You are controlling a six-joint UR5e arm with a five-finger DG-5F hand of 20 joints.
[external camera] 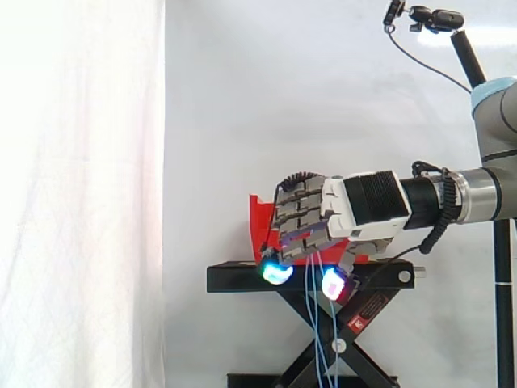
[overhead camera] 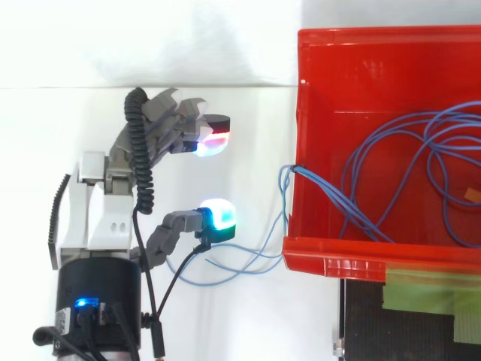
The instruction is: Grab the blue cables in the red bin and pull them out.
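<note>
The red bin (overhead camera: 338, 259) sits on a black stand (external camera: 238, 279). A tangle of thin blue cables (overhead camera: 440, 124) lies inside it. A few strands drape over the bin's wall (overhead camera: 288, 177), hang down in front of the stand (external camera: 313, 323) and loop out below the thumb. My hand (overhead camera: 105, 203) is outside the bin, just beside that wall, with its fingers (external camera: 276, 272) half bent and pointing toward the bin. In the side view (external camera: 359, 210) the hanging strands pass through the wide gap between fingers and thumb (external camera: 335, 284). Nothing is pinched.
The stand is a black scissor lift (external camera: 355, 323) against a pale wall. Green tape (overhead camera: 428, 289) marks its top next to the bin. A camera on a black pole (external camera: 432, 18) stands at the upper right, behind my arm.
</note>
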